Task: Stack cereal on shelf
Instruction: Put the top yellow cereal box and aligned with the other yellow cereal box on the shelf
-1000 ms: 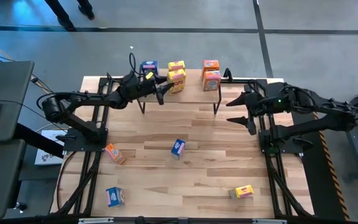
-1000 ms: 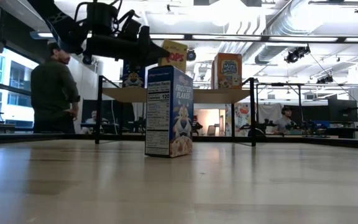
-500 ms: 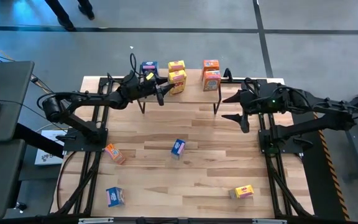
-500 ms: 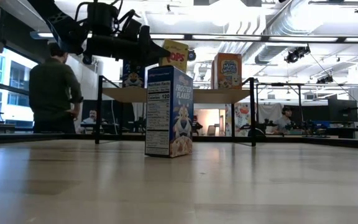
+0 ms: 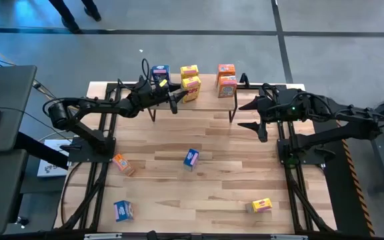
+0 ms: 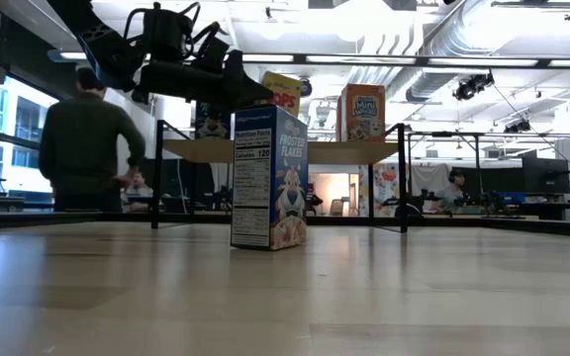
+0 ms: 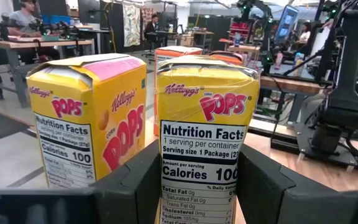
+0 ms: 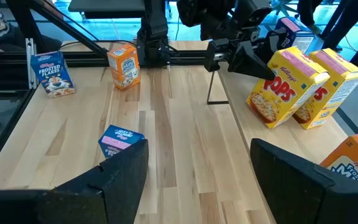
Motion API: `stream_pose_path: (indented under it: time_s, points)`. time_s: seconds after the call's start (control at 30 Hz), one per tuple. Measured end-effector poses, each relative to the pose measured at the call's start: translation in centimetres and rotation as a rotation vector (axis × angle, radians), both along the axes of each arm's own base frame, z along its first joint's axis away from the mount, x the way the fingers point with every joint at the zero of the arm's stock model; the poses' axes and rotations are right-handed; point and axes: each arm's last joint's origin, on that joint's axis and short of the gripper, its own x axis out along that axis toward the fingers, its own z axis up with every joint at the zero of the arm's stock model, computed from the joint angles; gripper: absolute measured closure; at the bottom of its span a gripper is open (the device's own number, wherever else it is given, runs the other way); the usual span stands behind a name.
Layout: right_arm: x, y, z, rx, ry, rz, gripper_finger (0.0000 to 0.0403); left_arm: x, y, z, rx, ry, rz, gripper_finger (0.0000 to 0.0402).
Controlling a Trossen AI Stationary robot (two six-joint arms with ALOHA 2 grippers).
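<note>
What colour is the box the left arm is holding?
Yellow box, with red lettering; clearest in the left wrist view.

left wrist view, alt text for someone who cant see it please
A yellow cereal box stands clamped between the left gripper's dark jaws, nutrition label facing the camera. A second yellow box stands beside it, an orange one behind.

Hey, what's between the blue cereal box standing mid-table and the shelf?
Nothing: in the high view, only bare table lies between the blue box and the shelf.
</note>
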Motion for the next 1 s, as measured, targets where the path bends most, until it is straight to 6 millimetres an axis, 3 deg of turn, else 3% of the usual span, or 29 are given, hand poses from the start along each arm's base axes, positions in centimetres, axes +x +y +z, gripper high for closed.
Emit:
stream_pose_path:
  time_s: [1.0]
  points:
    - [0.00, 0.00, 0.00, 0.000, 0.000, 0.000, 0.0128, -0.03, 0.06, 0.00, 0.055, 0.025, 0.002, 0.0239]
